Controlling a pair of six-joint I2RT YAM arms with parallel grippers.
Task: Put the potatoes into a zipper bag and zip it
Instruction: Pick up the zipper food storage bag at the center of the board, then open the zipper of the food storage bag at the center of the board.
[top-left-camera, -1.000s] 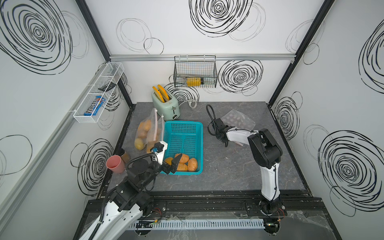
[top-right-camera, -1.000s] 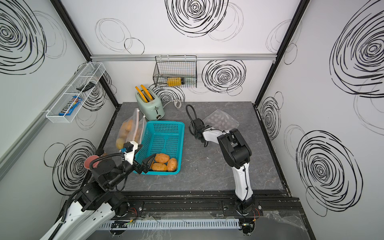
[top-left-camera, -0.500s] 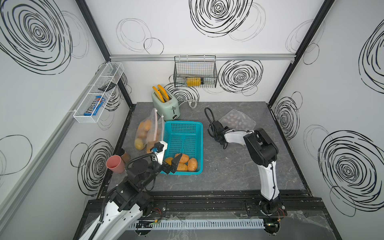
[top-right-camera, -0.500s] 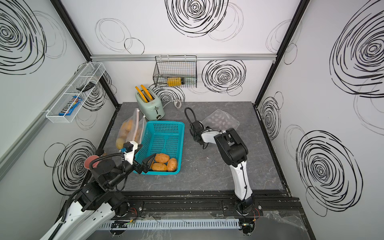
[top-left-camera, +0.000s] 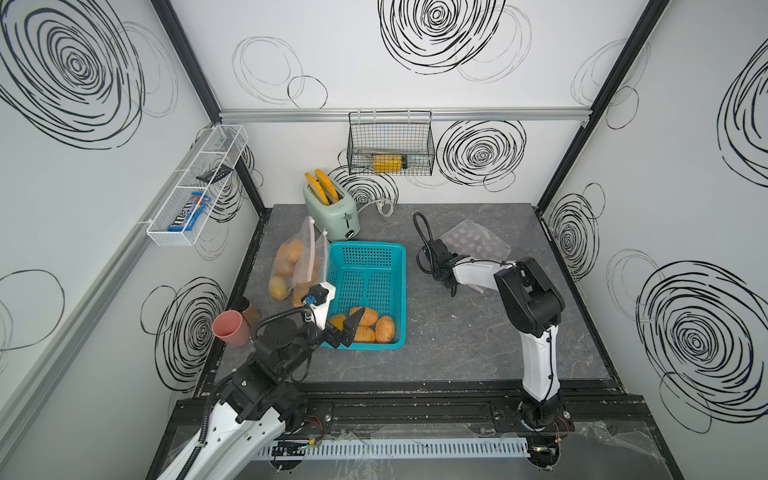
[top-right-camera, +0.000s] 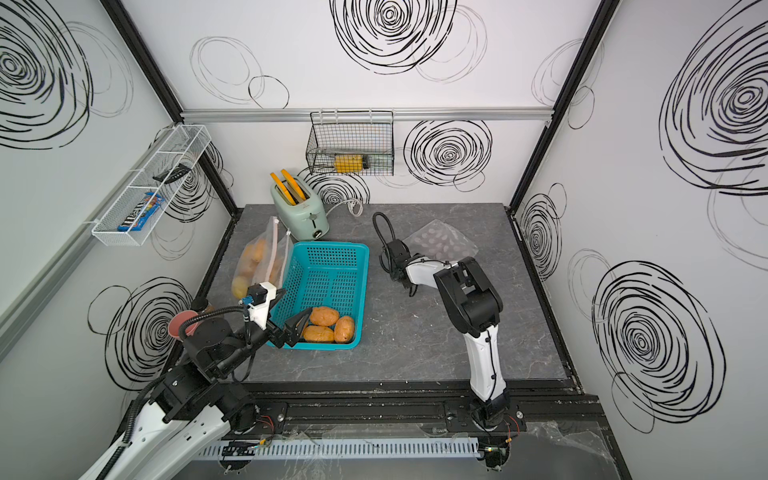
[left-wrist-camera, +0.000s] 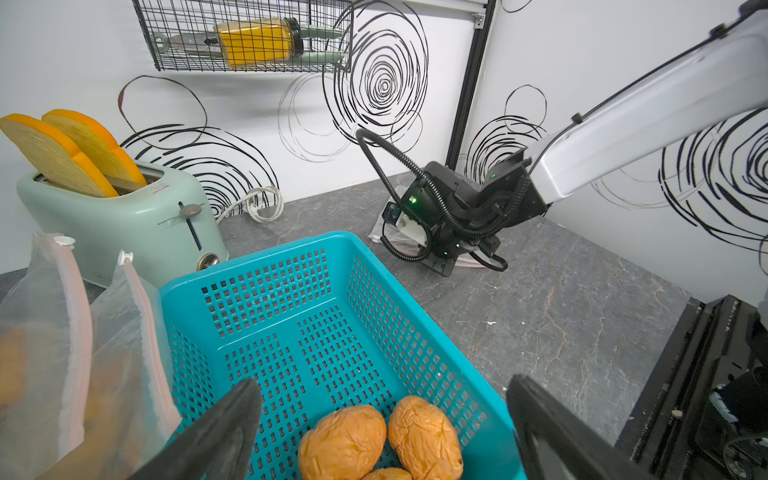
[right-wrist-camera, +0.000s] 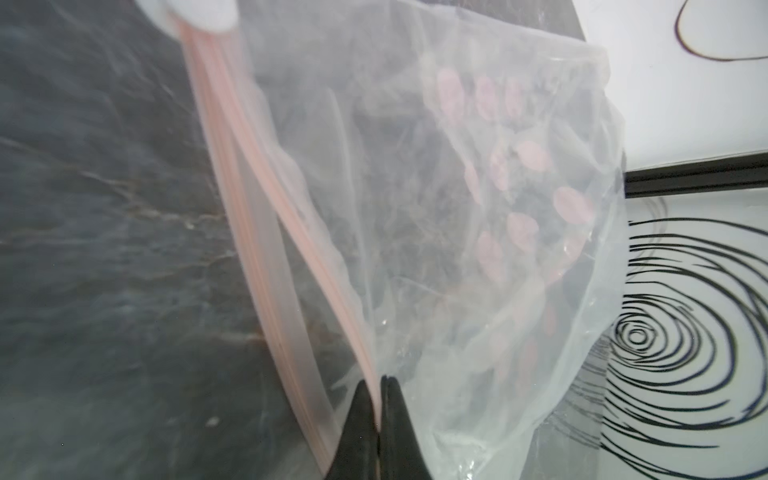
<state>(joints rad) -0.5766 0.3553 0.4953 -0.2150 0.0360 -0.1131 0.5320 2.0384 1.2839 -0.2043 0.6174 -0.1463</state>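
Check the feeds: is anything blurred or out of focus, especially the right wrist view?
Right wrist view: smeared; the pink-dotted zipper bag and its pink zip strip are soft, only the right end effector pinching it looks crisp. Left wrist view: the filled bags are out of focus at close range; the potatoes in the teal basket are sharp. Both top views: even light, no glare.

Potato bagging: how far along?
Done: several potatoes in two zipped bags beside the teal basket. In hand: right gripper pinches an empty zipper bag by its seal; left gripper hangs open over the basket. Left: a few loose potatoes in it, then zipping.
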